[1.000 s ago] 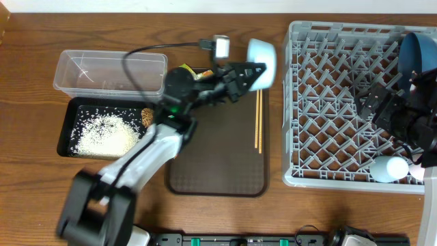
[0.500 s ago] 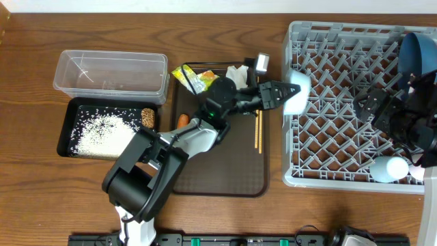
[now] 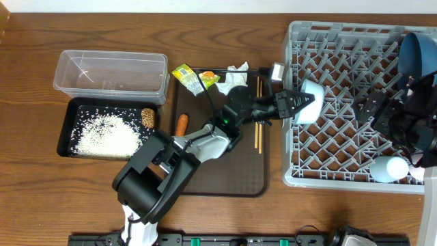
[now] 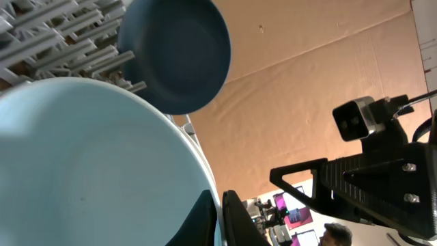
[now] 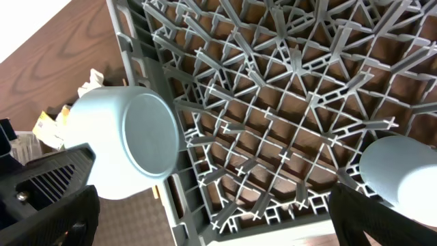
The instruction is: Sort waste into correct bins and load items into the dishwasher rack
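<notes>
— While the left arm's jaws (image 3: 298, 107) are clenched on the rim of the pale round bowl (image 3: 314, 109), where is the bowl?

— Above the left side of the big grey pegged plastic rack (image 3: 293, 41), not set down yet. The dark-blue round plate (image 3: 418, 51) stands in the rack's far right corner. A small pale cup (image 3: 387, 169) lies at its near edge.

— And the right jaws (image 5: 215, 195)?

— Spread wide over the rack, holding nothing.

— The waste?

— White rice grains (image 3: 102, 133) and a brown food scrap (image 3: 147, 117) are in the shallow black tray (image 3: 63, 137). The clear plastic tub (image 3: 113, 72) looks empty. The small orange carrot (image 3: 181, 124), yellow-green wrapper (image 3: 193, 75), crumpled white tissue (image 3: 235, 74) and thin wooden chopsticks (image 3: 258, 137) lie on or at the edge of the brown serving tray (image 3: 218, 171). Roughly halfway, I'd say.
</notes>
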Motion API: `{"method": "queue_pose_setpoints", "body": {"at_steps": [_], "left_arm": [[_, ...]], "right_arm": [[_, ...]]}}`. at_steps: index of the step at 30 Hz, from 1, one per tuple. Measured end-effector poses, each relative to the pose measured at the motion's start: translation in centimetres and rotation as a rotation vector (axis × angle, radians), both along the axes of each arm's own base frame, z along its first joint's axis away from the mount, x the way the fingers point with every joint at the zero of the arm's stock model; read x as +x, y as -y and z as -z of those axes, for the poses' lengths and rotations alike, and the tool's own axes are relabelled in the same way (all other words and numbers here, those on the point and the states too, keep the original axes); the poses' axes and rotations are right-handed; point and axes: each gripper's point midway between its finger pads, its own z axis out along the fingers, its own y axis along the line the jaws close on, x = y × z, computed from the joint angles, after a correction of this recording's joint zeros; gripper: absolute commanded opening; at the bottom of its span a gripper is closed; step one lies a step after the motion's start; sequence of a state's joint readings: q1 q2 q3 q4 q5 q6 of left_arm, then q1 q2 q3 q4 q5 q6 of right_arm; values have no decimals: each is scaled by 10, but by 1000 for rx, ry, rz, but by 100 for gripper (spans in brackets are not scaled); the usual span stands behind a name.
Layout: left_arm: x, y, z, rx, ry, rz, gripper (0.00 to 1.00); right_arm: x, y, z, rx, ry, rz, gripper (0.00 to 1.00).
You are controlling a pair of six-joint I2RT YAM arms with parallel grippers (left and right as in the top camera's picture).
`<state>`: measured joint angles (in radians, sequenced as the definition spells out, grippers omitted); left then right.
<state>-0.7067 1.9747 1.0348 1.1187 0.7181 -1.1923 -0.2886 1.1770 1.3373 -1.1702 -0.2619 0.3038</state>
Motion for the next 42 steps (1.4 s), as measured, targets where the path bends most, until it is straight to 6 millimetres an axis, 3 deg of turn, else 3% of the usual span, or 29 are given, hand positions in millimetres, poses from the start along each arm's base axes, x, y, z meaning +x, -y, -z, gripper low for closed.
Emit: {"method": "queue_pose_setpoints", "body": {"at_steps": [16,22,37,42], "left_arm": [[-26,24,0,-11,-49,34,6],[-22,29,15,-8,-123,17,6],[-22,35,3,-107,-158,13,6],[-21,36,9,-90,-194,11,6]], "right_arm": [[-6,-2,4,9,-29,0,99],[-10,-3,6,14,-48,0,99],[-10,-3,6,15,-50,0,99],[-10,-3,6,15,-50,0,99]]}}
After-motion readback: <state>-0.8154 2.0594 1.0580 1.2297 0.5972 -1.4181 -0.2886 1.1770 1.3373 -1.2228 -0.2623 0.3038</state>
